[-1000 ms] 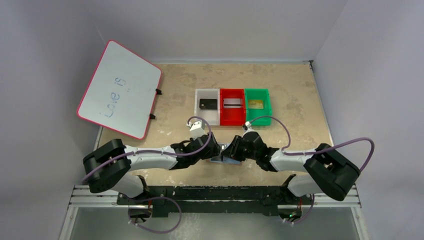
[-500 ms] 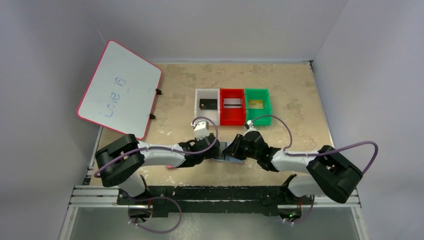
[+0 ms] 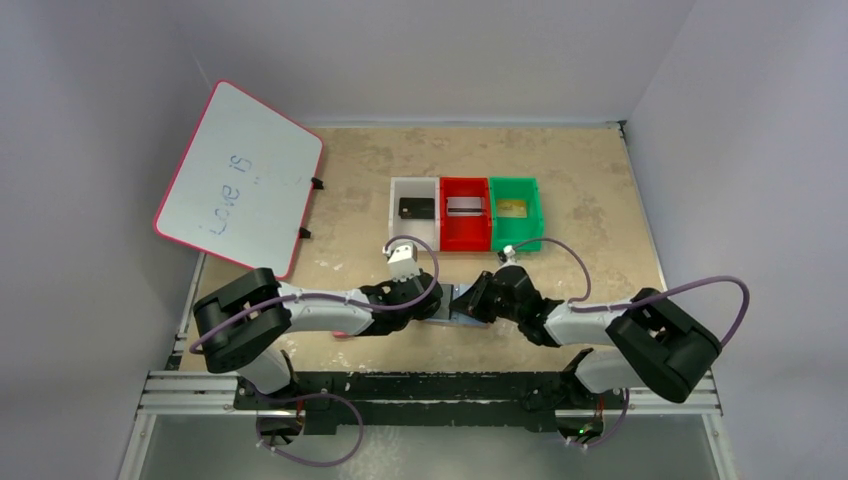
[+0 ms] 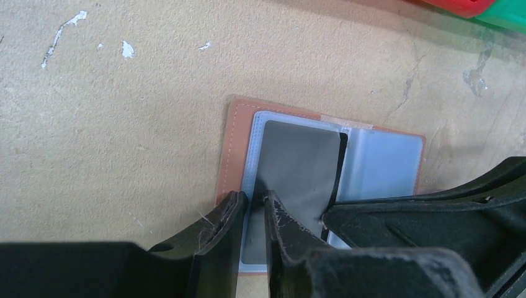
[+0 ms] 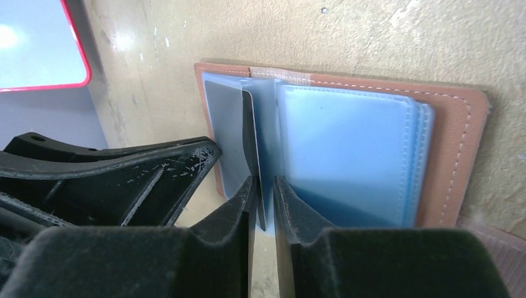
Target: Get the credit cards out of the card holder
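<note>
**Left wrist view: both grippers closing on one leaf of the open card holder**

The card holder lies open and flat on the table. Its tan leather rim frames pale blue clear sleeves. A dark credit card sits in the left-hand sleeve. It looks grey through the plastic, and a bare black strip shows along the side nearest the fold.

The left gripper has its jaws almost together, with the outer edge of that sleeve between them, so it is about to grip the holder itself. In the right wrist view the same leaf stands up from the fold, and the card's black edge runs down into the narrow slot of the right gripper. That gripper is still closing on the card. The other sleeves lie flat in a stack to the right of it.

From the top external view, the holder sits near the front edge of the table, between the two gripper tips, which meet over it from either side. Beyond it, well apart, three bins stand touching in a row:
- The white bin holds a black card.
- The red bin holds a silver-grey card.
- The green bin holds a gold card.

A red-rimmed whiteboard with handwriting leans at the far left.
</note>
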Robot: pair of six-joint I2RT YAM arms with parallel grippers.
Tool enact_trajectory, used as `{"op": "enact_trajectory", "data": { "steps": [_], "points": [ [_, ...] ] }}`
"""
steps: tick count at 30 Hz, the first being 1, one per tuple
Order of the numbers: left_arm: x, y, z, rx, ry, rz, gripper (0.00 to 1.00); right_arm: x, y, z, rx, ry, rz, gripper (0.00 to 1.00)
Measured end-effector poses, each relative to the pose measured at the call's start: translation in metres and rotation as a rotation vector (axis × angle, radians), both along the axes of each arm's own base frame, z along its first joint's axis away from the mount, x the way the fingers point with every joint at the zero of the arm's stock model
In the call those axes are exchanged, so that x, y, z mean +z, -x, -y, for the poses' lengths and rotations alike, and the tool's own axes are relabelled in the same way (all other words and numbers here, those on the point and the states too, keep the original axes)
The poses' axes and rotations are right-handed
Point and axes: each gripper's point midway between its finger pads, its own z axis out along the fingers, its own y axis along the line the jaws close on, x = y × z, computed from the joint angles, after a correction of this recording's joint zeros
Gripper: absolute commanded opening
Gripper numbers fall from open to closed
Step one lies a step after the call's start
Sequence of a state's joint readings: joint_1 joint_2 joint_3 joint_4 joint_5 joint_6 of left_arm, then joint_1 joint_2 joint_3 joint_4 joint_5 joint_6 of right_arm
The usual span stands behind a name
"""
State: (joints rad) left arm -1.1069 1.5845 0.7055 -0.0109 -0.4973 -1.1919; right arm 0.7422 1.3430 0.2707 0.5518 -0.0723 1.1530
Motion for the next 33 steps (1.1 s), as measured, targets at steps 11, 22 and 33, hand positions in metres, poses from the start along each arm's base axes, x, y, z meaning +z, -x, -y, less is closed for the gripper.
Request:
{"op": "enact_trajectory", "data": {
  "steps": [11,22,33],
  "points": [
    [-0.001,0.000,-0.003,0.005,-0.017,0.002,0.11,0.003,0.001,-0.002,0.004,-0.080,0.003,0.13],
    [-0.001,0.000,-0.003,0.008,-0.021,0.006,0.06,0.000,0.000,0.003,-0.001,-0.086,-0.004,0.00],
    [-0.002,0.001,-0.004,0.008,-0.027,0.005,0.02,0.002,-0.001,0.020,-0.028,-0.087,0.004,0.00]
  ]
}}
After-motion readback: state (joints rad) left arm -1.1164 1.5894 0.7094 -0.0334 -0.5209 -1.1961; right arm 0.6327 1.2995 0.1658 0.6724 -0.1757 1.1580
